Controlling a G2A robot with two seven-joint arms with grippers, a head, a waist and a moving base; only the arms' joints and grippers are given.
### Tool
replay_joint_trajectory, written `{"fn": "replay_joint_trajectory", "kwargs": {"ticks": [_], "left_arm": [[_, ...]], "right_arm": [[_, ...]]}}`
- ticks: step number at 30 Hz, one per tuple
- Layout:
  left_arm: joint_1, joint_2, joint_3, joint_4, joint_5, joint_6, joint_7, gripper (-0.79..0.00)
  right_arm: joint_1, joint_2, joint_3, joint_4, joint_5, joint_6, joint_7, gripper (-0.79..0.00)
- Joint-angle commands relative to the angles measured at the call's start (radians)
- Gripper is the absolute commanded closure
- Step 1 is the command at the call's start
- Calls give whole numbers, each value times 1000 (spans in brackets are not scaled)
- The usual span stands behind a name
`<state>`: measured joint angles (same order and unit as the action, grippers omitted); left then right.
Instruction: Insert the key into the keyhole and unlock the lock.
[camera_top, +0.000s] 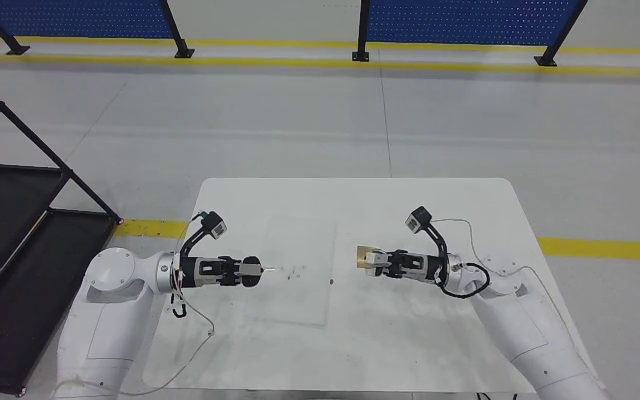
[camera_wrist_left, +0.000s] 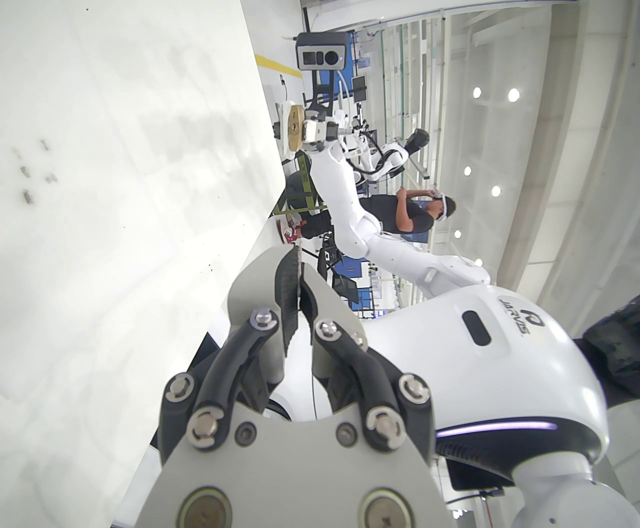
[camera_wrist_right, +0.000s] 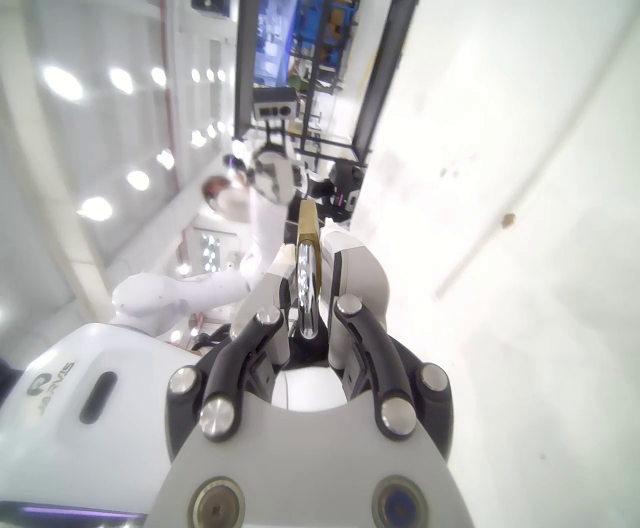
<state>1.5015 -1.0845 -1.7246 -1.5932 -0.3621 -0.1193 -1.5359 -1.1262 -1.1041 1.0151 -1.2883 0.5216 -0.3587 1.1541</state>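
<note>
Above the white table (camera_top: 420, 210), my left gripper (camera_top: 250, 270) is shut on a small silver key (camera_top: 266, 269) whose tip points toward the right arm. In the left wrist view the fingers (camera_wrist_left: 280, 285) are pressed together with the key's thin edge (camera_wrist_left: 299, 254) between them. My right gripper (camera_top: 378, 262) is shut on a brass padlock (camera_top: 361, 259), whose body faces the key across a gap. The right wrist view has the silver shackle (camera_wrist_right: 306, 280) between the pads and the brass body (camera_wrist_right: 306, 225) beyond. The padlock (camera_wrist_left: 294, 127) appears far off in the left wrist view.
A thin pale mat (camera_top: 290, 300) lies flat on the table between the arms, with a few small dark specks (camera_top: 292, 269) on it. A black rack (camera_top: 40, 240) stands on the floor left of the table.
</note>
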Motion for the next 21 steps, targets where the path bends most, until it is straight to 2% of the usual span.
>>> {"fn": "replay_joint_trajectory", "kwargs": {"ticks": [1,17,21], "left_arm": [[0,0,0,0,0,0,0,0],[1,0,3,-2,-1,0,6,0],[11,-3,72,-47,-3,-11,25,0]], "right_arm": [[-4,-4,-11,-5,3,-14,-6,0],[-34,-14,-40,-56,-5,-25,-46,0],[-34,-14,-40,-56,-5,-25,-46,0]]}}
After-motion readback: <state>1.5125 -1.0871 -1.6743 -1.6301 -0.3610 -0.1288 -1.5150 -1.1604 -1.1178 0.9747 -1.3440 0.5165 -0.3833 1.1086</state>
